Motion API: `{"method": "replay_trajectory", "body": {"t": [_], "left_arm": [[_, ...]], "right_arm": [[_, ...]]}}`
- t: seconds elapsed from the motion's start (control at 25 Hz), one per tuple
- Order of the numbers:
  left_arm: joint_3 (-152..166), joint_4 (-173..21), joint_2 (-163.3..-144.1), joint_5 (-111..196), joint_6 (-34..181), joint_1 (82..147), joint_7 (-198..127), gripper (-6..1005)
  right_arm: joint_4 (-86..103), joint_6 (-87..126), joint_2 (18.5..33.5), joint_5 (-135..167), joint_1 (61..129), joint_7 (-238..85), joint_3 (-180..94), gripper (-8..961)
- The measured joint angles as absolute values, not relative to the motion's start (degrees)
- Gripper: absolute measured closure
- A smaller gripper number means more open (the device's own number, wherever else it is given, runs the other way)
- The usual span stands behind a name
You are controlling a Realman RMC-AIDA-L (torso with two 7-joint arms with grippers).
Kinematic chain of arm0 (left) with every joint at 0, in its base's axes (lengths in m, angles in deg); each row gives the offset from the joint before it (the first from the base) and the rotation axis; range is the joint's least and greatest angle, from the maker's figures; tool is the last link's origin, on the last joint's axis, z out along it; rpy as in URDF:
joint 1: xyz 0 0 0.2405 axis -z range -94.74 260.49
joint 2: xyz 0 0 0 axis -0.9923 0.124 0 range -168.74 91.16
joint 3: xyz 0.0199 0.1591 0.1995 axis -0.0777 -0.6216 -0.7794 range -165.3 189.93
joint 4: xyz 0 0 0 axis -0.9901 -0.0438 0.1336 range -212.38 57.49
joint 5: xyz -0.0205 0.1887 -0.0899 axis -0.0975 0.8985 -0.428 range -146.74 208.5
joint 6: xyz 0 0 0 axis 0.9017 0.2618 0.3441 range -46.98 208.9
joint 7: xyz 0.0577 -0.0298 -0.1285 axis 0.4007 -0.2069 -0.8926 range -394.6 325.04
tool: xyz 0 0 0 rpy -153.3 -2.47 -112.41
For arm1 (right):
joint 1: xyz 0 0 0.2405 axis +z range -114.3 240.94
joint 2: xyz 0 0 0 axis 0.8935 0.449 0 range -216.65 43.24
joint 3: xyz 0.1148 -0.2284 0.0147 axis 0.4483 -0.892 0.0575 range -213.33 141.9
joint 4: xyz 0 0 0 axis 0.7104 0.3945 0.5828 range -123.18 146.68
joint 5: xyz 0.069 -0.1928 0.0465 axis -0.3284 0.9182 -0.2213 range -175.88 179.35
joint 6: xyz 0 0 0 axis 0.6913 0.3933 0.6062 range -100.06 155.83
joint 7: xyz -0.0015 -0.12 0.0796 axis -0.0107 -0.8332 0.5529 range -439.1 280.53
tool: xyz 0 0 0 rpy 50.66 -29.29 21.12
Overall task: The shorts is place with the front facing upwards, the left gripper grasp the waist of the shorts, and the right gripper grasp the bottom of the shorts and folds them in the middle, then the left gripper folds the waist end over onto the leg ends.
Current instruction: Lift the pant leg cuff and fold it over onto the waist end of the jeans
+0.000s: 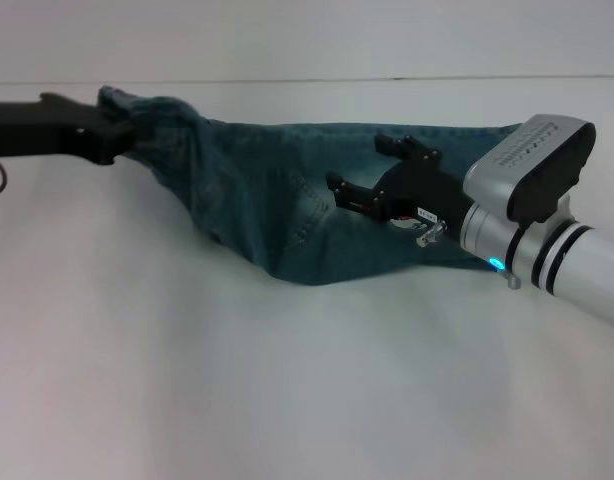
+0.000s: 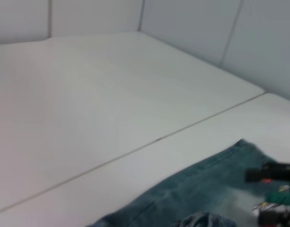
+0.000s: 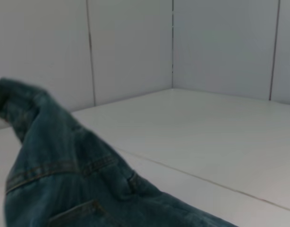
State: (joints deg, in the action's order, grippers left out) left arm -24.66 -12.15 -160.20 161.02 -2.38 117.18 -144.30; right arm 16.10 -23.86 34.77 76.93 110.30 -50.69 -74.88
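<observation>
The blue-green denim shorts point(image 1: 257, 200) lie folded lengthwise across the white table point(image 1: 287, 400). Their waist point(image 1: 137, 108) is lifted off the surface at the left. My left gripper point(image 1: 112, 138), a black claw coming in from the left edge, is shut on that bunched waist end. My right gripper point(image 1: 365, 165) hovers open over the middle-right of the shorts, with nothing between its fingers and a blue light point(image 1: 495, 265) on its wrist. The leg end of the shorts runs behind the right wrist. In the right wrist view the shorts point(image 3: 64, 175) rise toward the held end.
White panel walls point(image 3: 220, 42) close off the back of the table. A seam point(image 2: 135, 149) crosses the tabletop beyond the shorts point(image 2: 197, 194). The right gripper point(image 2: 272, 189) shows at the edge of the left wrist view.
</observation>
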Motion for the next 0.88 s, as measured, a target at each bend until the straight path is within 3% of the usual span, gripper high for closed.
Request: {"method": "replay_trajectory", "body": {"t": [0.88], "left_arm": [[-30.3, -9.3, -159.89, 161.4, -7.7, 128.4, -154.7, 956]], "right_arm": [[18.7, -20.0, 34.67, 77.3, 111.9, -55.6, -71.5, 41]]}}
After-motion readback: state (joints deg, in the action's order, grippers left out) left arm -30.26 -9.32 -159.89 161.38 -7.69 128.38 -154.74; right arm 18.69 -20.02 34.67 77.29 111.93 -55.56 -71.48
